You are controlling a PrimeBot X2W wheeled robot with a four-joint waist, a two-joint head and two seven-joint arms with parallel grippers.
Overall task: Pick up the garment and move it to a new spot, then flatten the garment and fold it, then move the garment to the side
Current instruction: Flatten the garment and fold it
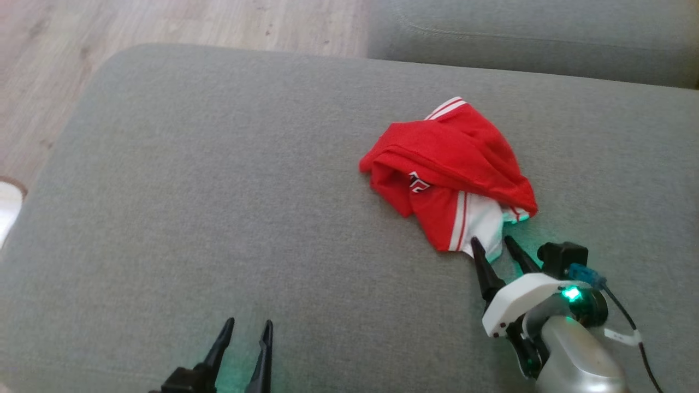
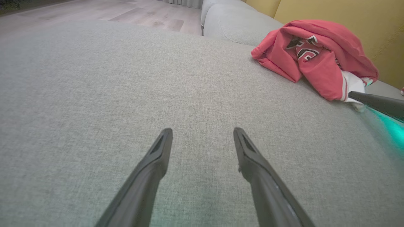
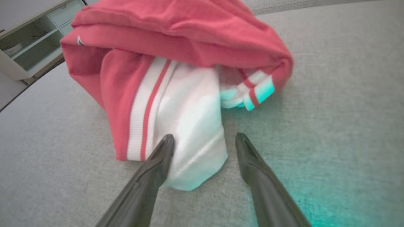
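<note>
- Garment (image 1: 448, 174) heaped red and white on the cushion (image 1: 218, 191), right of centre, nearer the far edge than the near one.
- Lies just ahead of the right gripper (image 1: 492, 240); runs roughly far to near, with the white flap (image 3: 189, 126) pointing at that gripper.
- Right gripper: fingers spread wide, holding nothing; one over the flap's near edge, the other over bare cushion just beside it.
- Left gripper (image 1: 248, 323): fingers likewise apart, empty, by the near edge, well apart from the heap.
- Probably calls for a short push forward from the right arm, the nearer one, then a pinch on the flap.
</note>
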